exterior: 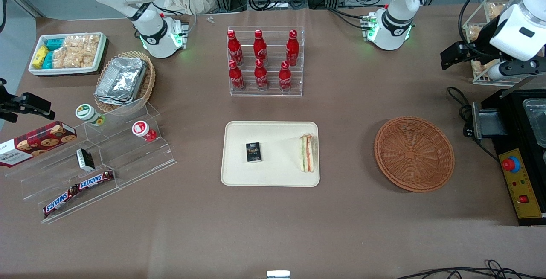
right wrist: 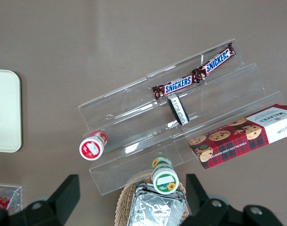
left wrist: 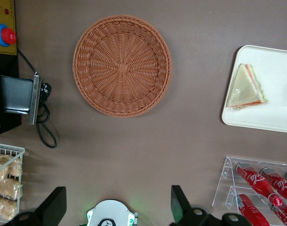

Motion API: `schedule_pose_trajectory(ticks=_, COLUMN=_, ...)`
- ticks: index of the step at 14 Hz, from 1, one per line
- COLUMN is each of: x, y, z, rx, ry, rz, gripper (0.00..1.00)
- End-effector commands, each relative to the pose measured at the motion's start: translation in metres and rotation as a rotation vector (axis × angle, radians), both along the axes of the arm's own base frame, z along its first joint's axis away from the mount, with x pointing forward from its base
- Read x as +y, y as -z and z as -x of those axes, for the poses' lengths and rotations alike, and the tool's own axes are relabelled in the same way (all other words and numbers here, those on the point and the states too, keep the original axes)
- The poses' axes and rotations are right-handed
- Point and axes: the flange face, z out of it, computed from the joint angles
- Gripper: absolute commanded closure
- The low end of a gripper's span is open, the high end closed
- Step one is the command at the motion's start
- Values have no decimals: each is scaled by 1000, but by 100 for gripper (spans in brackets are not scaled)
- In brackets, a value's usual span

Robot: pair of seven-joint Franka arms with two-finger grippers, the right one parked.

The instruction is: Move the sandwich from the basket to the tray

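Clear-wrapped, the sandwich (exterior: 307,153) lies on the cream tray (exterior: 239,176), toward the 3 o'clock edge as the front camera sees it, apart from a small black packet (exterior: 254,152) at about 9 o'clock. Just beside the tray stands the reddish woven basket (exterior: 413,154), with nothing in it. Raised well above the bench (exterior: 273,228) near the working arm's end, the end effector (left wrist: 117,205) has its fingers spread wide, gripping nothing, as far as the wrist camera shows.
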Motion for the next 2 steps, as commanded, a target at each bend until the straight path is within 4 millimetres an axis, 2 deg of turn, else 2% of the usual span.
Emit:
schedule_pose_trajectory(ticks=1, x=-3, y=-9, z=-4, rx=-11, ry=14, rz=9, gripper=0)
schedule_pose_trajectory(ticks=2, x=-3, y=-9, z=-4, rx=-10, ry=16, rz=9, gripper=0)
